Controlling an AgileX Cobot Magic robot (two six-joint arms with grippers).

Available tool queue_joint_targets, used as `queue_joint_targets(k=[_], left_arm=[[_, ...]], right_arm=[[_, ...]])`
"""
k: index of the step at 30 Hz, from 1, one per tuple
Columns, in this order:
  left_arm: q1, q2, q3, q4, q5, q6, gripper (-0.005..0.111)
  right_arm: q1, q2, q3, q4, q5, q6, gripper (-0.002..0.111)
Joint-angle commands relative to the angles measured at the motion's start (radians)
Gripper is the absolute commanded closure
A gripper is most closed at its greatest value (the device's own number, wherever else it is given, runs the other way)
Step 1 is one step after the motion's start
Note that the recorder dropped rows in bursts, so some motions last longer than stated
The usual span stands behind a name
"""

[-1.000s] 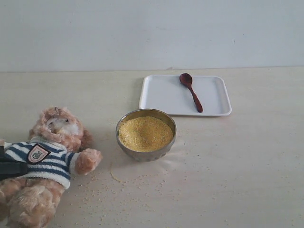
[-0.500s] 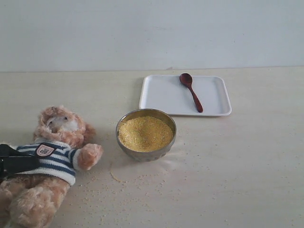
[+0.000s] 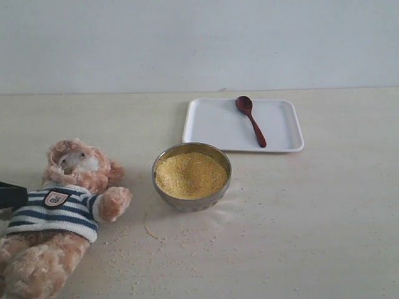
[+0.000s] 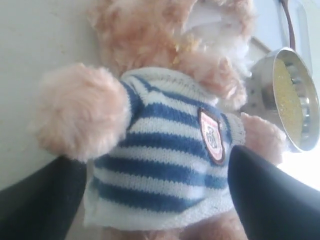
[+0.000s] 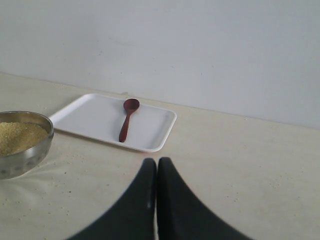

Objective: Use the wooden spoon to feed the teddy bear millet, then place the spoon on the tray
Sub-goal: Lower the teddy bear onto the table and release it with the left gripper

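Note:
The teddy bear (image 3: 62, 212) lies on its back at the table's left, head toward the wall. My left gripper (image 3: 11, 195) shows only as a dark tip at the left edge, beside the bear's striped shirt (image 4: 165, 160). In the left wrist view, the left gripper (image 4: 152, 157) is open, its jaws wide on either side of the torso. The wooden spoon (image 3: 250, 120) lies on the white tray (image 3: 212, 124), also seen as spoon (image 5: 127, 120) on tray (image 5: 95, 117). Millet (image 3: 191, 174) fills the steel bowl (image 3: 187, 202). My right gripper (image 5: 156, 162) is shut and empty, above bare table short of the tray.
Millet grains (image 3: 168, 243) are scattered on the table in front of the bowl. A plain wall runs behind the tray. The steel bowl (image 5: 22, 155) stands between bear and tray, and its rim (image 4: 292, 100) is close to the bear's arm.
My left gripper opened, let go of the bear's torso and drew back to the left edge. The bear settled slightly lower. The right gripper, spoon and bowl did not move.

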Motion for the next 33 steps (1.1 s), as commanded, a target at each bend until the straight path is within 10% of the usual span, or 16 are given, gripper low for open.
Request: queue_joint_targets(k=[1, 6, 13, 33], left_arm=[[0.042, -0.108, -0.046, 0.176, 0.014, -0.193, 0.033], [0.052, -0.223, -0.079, 0.235, 0.067, -0.322, 0.041], [0.052, -0.402, -0.079, -0.09, 0.297, -0.234, 0.101], [0.052, -0.564, -0.079, -0.086, 0.404, -0.223, 0.101]], right_arm=[[-0.007, -0.006, 0.004, 0.001, -0.003, 0.003, 0.108], [-0.007, -0.006, 0.004, 0.001, -0.003, 0.003, 0.108], [-0.007, -0.006, 0.004, 0.001, -0.005, 0.003, 0.108], [-0.007, -0.006, 0.004, 0.001, -0.005, 0.005, 0.108]])
